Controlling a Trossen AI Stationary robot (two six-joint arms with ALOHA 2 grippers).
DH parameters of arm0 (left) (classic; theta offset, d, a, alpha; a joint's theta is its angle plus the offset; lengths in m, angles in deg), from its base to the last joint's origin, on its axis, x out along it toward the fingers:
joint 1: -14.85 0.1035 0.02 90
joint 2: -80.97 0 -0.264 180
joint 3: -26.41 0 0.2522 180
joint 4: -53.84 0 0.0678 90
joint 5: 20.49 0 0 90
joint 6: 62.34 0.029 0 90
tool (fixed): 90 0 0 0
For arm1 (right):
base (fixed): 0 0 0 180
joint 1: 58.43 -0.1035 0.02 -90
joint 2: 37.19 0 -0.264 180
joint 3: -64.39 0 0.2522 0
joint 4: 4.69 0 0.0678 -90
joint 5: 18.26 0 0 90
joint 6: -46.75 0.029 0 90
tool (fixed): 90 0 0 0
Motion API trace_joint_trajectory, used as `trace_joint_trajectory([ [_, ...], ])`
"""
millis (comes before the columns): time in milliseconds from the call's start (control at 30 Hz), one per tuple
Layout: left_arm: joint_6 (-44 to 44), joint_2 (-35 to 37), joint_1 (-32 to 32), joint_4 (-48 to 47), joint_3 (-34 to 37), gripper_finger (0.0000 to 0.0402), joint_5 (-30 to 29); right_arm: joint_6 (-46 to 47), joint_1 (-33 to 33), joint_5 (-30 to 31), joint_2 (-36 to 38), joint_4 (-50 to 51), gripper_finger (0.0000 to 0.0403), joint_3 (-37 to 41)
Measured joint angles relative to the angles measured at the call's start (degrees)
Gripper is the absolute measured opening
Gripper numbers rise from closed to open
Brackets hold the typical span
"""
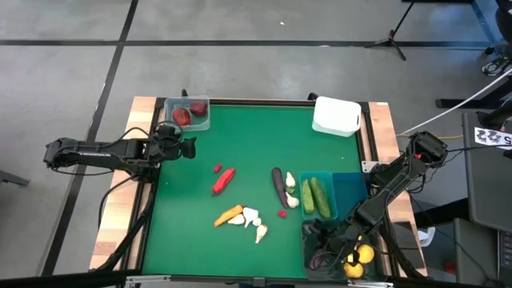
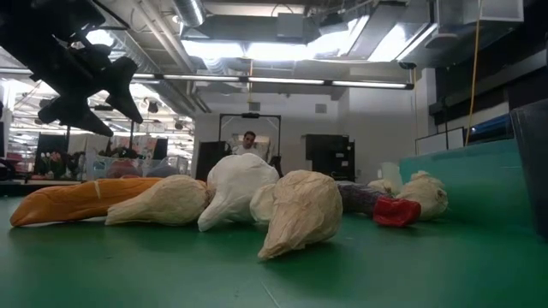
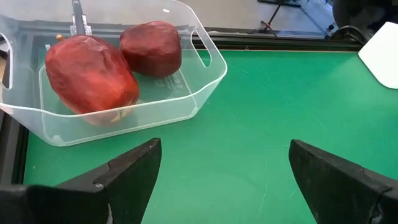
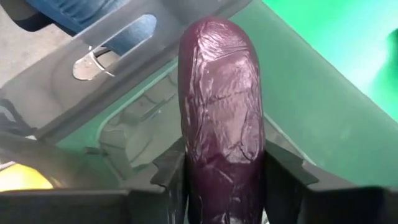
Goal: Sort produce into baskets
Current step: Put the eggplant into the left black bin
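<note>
My right gripper (image 1: 324, 238) is at the near right corner, shut on a purple eggplant (image 4: 221, 112) over a dark smoky bin (image 4: 118, 46) that shows a yellow lemon (image 4: 22, 177). My left gripper (image 3: 224, 180) is open and empty at the far left (image 1: 188, 148), just short of the clear bin (image 3: 205, 81), which holds two dark red round pieces (image 3: 90, 71). On the green mat lie a red pepper (image 1: 224, 180), an orange carrot (image 1: 228, 214), white garlic (image 1: 254, 222) and a second eggplant (image 1: 278, 186). My right gripper pinches the eggplant between its two fingers (image 4: 171, 177), one on each long side of its near part (image 4: 221, 186). The eggplant runs along the fingers and sticks out past their tips, its rounded free end (image 4: 214, 37) over the dark bin's wall.
A teal bin with green cucumbers (image 1: 314, 196) and another teal bin (image 1: 350, 188) stand at the right. A white bin (image 1: 336, 116) sits at the far right. Lemons (image 1: 360, 256) lie in the near right dark bin. A person (image 2: 248, 141) sits far behind the table.
</note>
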Motion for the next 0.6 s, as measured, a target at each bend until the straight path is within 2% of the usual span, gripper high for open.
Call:
trace_joint_trajectory([
  [433, -0.4, 0.0, 0.0, 0.0, 0.0, 0.0345, 0.0, 1.6, 0.0, -2.0, 0.0, 0.0, 0.0157, 0.0],
  [600, -0.4, 0.0, 0.0, 0.0, 0.0, 0.0345, 0.0, 1.8, 0.0, -1.8, 0.0, -0.7, 0.0191, 0.0],
])
